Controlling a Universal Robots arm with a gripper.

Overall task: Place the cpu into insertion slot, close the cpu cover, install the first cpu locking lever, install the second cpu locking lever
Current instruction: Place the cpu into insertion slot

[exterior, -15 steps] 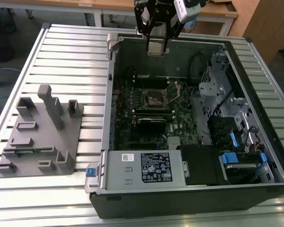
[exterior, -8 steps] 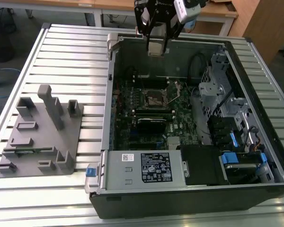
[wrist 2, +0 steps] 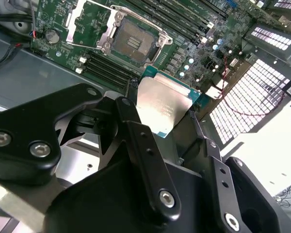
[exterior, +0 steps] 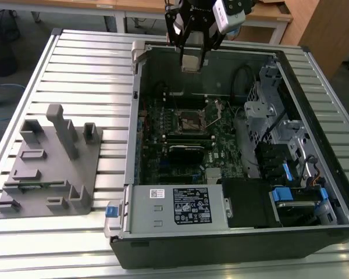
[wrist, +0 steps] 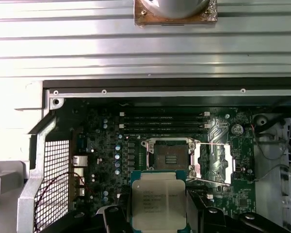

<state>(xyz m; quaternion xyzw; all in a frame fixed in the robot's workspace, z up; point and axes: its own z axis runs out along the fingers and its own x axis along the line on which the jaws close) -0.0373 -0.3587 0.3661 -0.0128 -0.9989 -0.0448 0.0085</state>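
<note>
The fingers [wrist 2: 140,145] hide the cpu's [wrist 2: 162,109] gripped edges.

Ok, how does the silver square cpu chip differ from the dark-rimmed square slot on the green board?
The silver square cpu chip hangs in the claw; the dark-rimmed square insertion slot sits in the green board, empty. The chip's top is pale metal; the slot shows brownish contacts. Both are square.

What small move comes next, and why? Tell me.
Probably bring the chip down toward the socket. The gripper holds the chip well off the board, the socket lies bare, and its cover is swung open beside it.
</note>
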